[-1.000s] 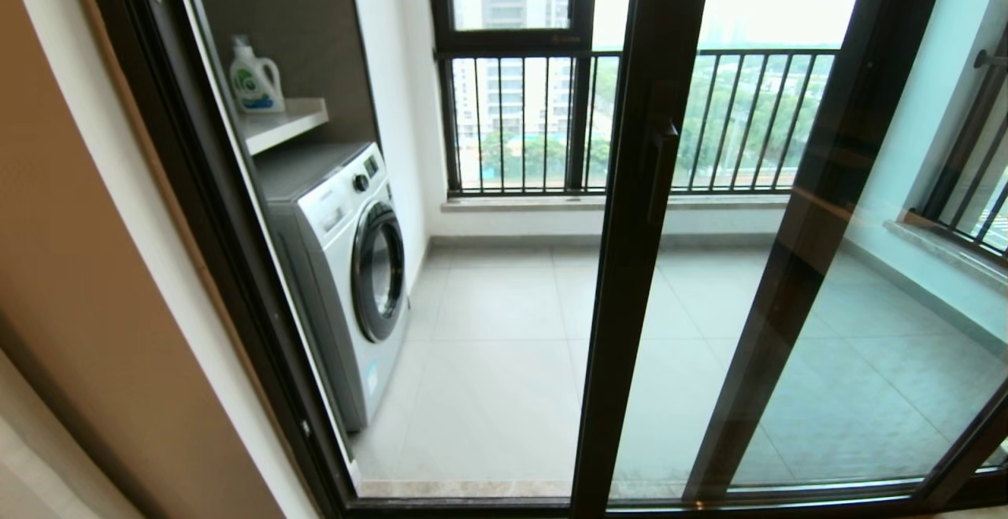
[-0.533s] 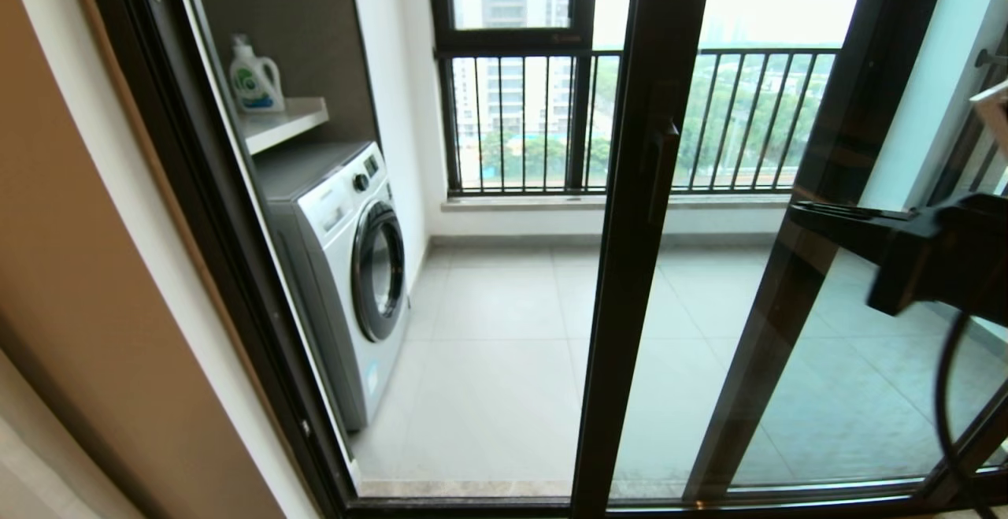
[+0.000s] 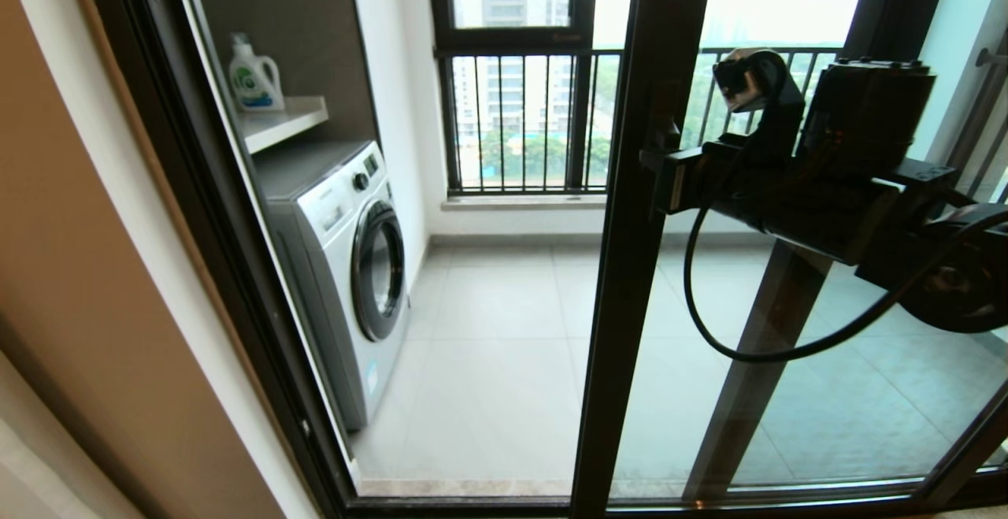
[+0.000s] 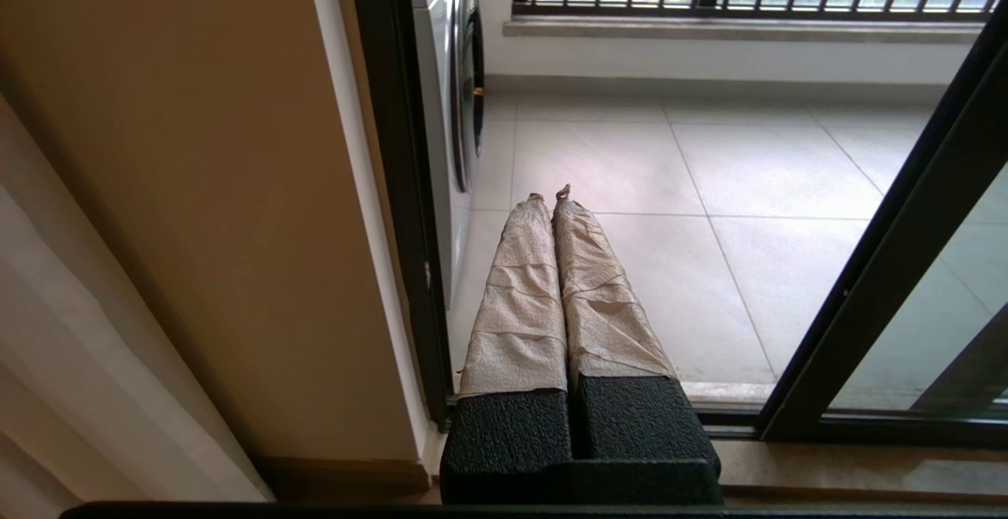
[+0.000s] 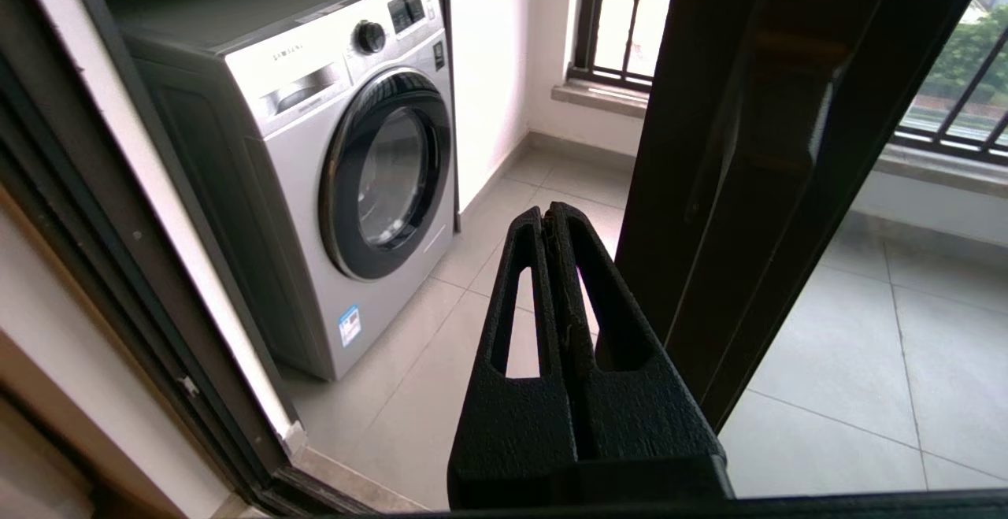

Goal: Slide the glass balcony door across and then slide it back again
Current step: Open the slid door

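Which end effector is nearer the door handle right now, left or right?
Right. The right end effector, fingers shut, is raised beside the glass balcony door at its handle. The left end effector, also shut, is held in the air on the room side, facing the open doorway.

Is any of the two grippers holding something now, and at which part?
No. The right gripper has its fingers shut on nothing, beside the glass balcony door. The left gripper is also shut and holds nothing.
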### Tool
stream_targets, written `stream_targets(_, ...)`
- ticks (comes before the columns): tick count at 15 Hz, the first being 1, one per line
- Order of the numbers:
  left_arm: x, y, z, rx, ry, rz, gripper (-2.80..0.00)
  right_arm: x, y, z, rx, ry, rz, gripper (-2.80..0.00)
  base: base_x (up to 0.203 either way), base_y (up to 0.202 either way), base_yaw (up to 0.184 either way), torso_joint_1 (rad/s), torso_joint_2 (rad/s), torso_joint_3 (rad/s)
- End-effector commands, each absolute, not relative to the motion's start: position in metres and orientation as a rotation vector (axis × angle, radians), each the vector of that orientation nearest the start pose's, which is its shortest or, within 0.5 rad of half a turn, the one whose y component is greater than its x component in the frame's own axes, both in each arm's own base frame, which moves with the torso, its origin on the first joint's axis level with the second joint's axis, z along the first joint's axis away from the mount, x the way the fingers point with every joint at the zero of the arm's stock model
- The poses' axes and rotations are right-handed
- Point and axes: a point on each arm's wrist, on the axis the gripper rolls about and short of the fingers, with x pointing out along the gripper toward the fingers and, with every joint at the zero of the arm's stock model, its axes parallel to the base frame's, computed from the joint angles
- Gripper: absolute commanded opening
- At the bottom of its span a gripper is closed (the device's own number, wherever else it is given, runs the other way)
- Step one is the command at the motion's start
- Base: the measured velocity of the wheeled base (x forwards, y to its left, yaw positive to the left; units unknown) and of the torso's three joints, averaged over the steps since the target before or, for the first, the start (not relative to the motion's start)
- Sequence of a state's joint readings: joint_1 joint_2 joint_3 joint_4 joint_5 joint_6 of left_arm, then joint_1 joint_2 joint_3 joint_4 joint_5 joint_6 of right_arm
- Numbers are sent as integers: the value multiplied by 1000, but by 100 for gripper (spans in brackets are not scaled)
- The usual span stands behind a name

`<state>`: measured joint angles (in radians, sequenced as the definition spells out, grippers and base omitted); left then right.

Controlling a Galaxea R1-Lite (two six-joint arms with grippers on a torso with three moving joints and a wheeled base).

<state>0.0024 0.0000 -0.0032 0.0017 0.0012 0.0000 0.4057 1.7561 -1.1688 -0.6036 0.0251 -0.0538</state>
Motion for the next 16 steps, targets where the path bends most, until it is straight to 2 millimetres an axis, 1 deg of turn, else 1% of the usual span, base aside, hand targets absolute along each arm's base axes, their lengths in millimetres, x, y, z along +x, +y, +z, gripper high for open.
stream_targets(1, -23, 0, 76, 0, 1, 5, -280, 353, 143, 240, -58, 12, 384, -280, 0, 0, 0, 0, 0, 0)
stream_targets(3, -23, 0, 76, 0, 0, 5, -280, 366, 134, 244, -47, -9, 318, -280, 0, 0, 0, 0, 0, 0)
stream_targets(7, -23, 0, 76, 0, 0, 5, -280, 375, 127, 248, -22, -26, 281, -280, 0, 0, 0, 0, 0, 0)
stream_targets(10, -23, 0, 76, 0, 0, 5, -280, 377, 123, 247, -22, -23, 268, -280, 0, 0, 0, 0, 0, 0)
stream_targets(16, -23, 0, 76, 0, 1, 5, -280, 383, 90, 238, -25, 4, 181, -280, 0, 0, 0, 0, 0, 0)
